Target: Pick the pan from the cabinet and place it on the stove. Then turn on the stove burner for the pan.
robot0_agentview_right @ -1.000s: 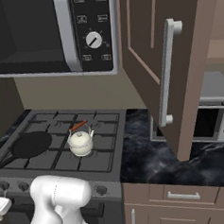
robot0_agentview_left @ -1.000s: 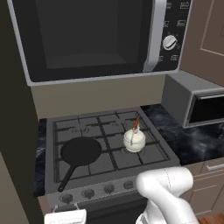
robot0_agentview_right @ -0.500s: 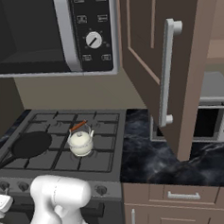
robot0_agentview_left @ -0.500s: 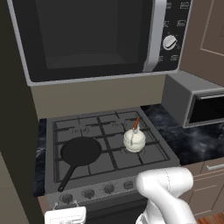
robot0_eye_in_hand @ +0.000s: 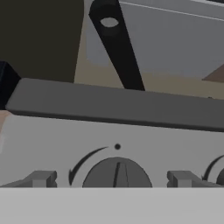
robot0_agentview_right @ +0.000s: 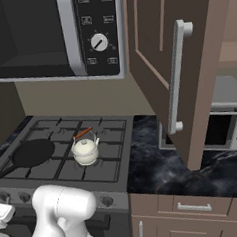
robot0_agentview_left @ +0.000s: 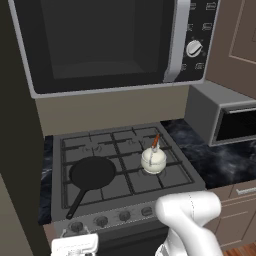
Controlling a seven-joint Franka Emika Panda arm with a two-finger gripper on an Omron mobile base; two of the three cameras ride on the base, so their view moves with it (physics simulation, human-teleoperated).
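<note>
Claw crept forward, fingers spread wide at knob; one pan, one kettle on stove

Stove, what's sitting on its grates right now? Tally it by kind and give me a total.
pan: 1
kettle: 1
Total on the stove: 2

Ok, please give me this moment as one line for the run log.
stage: knob approach | pan: on stove, front-left grate | end effector: open, facing a front knob | kettle: on stove | cabinet: door open
</note>
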